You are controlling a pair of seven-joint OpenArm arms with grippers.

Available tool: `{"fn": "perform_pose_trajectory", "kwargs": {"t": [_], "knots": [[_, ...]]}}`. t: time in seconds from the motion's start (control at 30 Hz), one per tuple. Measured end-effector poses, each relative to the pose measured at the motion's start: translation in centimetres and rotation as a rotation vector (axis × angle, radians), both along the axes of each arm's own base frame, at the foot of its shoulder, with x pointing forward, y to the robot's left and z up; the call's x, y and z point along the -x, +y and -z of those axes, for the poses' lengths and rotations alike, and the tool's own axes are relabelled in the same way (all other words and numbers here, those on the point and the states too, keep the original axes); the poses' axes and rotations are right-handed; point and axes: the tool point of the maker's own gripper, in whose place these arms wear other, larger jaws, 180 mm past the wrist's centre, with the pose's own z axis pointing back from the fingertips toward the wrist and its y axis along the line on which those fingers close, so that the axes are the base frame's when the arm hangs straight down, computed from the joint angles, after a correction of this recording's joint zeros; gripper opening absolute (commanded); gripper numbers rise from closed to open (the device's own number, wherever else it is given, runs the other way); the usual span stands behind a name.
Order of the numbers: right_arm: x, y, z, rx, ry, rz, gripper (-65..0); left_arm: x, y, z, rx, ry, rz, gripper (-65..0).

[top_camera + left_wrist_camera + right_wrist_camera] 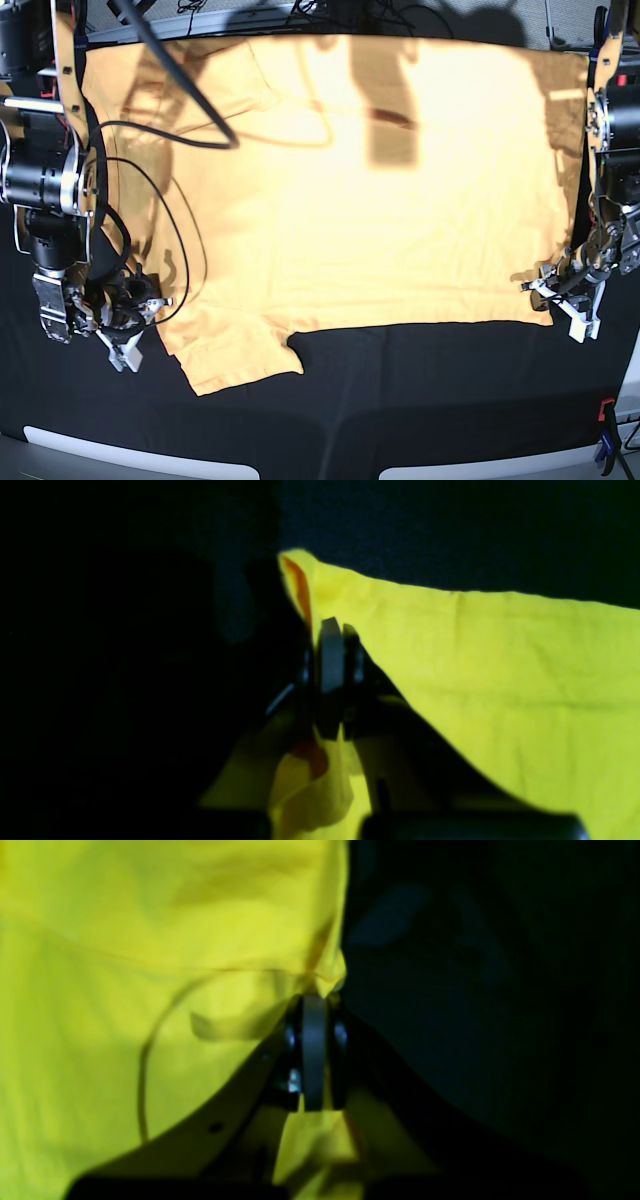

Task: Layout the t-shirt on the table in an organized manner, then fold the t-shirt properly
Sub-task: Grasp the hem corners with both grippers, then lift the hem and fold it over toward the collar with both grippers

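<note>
The pale yellow-orange t-shirt (380, 200) lies spread flat on the black table (420, 400), with its neck end at the left and its hem at the right. One sleeve (235, 360) points toward the front edge. My left gripper (553, 293) is at the shirt's front right hem corner. In the left wrist view it (336, 630) is shut on that corner of the shirt (500, 670). My right gripper (140, 305) is at the shirt's left edge. In the right wrist view it (315, 1002) is shut on the shirt's edge (100, 990).
A red-and-blue clamp (605, 415) sits at the table's front right edge. Black cables (180, 130) from the arm on the left hang over the shirt's left part. Both arm bodies stand at the table's sides. Bare black cloth shows in front of the shirt.
</note>
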Motion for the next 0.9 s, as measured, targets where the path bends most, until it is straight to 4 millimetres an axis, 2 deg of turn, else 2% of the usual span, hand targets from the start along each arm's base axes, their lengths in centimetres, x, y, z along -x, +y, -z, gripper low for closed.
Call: {"fn": "perform_pose_trajectory", "kwargs": {"t": [0.23,0.37,0.5,0.57,0.67,0.77,0.9], "knots": [[0.2,0.3,-0.3,0.020,-0.034,-0.103,-65.0,0.1,-0.3,0.0,0.058,0.024,-0.020,-65.0],[1.5,0.0,0.0,0.027,-0.103,-0.128,-65.0,0.2,-1.2,-0.6,0.077,0.035,0.028,-65.0],[3.6,-0.7,-0.4,0.080,-0.147,-0.182,-65.0,0.2,-1.7,-2.7,0.074,-0.060,0.049,-65.0],[4.2,-0.7,-0.8,0.111,-0.163,-0.208,-65.0,0.9,-1.7,-3.3,0.066,-0.089,0.048,-65.0],[4.8,-0.2,-1.9,0.093,-0.210,-0.208,-65.0,2.3,-0.5,-4.2,0.050,-0.135,0.009,-65.0],[5.7,-0.7,-2.8,0.111,-0.236,-0.220,-65.0,3.8,0.8,-5.4,0.071,-0.180,-0.034,-65.0],[7.8,-1.0,-2.9,0.120,-0.242,-0.219,-65.0,5.6,1.4,-6.0,0.091,-0.187,-0.050,-65.0]]}}
